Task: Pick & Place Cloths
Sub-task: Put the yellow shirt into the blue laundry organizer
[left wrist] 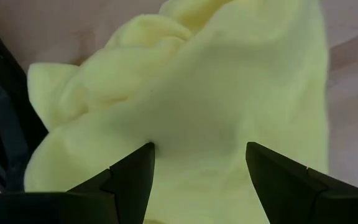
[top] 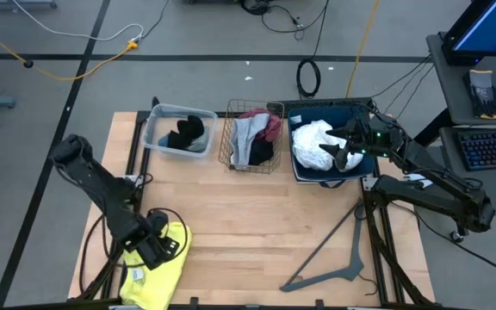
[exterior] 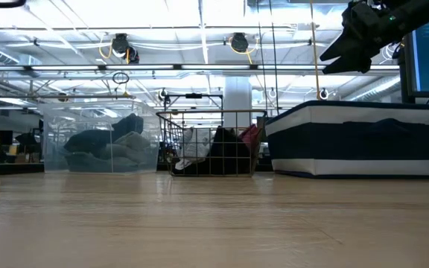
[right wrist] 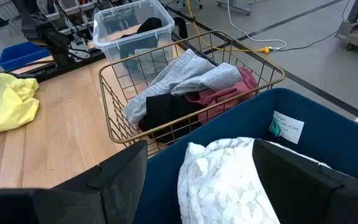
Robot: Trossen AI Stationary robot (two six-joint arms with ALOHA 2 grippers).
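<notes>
A large yellow cloth (top: 158,269) (left wrist: 216,93) lies bunched at the table's near left corner. My left gripper (top: 155,245) (left wrist: 199,155) points down at it, open, one finger on either side of a smooth stretch of fabric. A white cloth (top: 313,145) (right wrist: 229,180) lies in the blue bin (top: 351,112) (right wrist: 328,124). My right gripper (top: 341,153) (right wrist: 201,149) (exterior: 337,58) hovers open above the bin, clear of the white cloth. Grey, maroon and black cloths (right wrist: 185,87) fill a wire basket (top: 231,129). Black and blue pieces (top: 186,133) sit in a clear tub (top: 155,129). My left gripper comes from above at the middle of the yellow cloth's upper surface (left wrist: 197,134), which lies in folds on the table. Its open fingertips (left wrist: 143,157) are at the level of the fabric. Whether they touch it, I cannot tell.
The clear tub, wire basket and blue bin stand in a row along the table's far edge. A grey plastic hanger (top: 356,265) lies on the near right part of the table. Bare wood shows in the table's middle. Cables and a desk lie beyond the table.
</notes>
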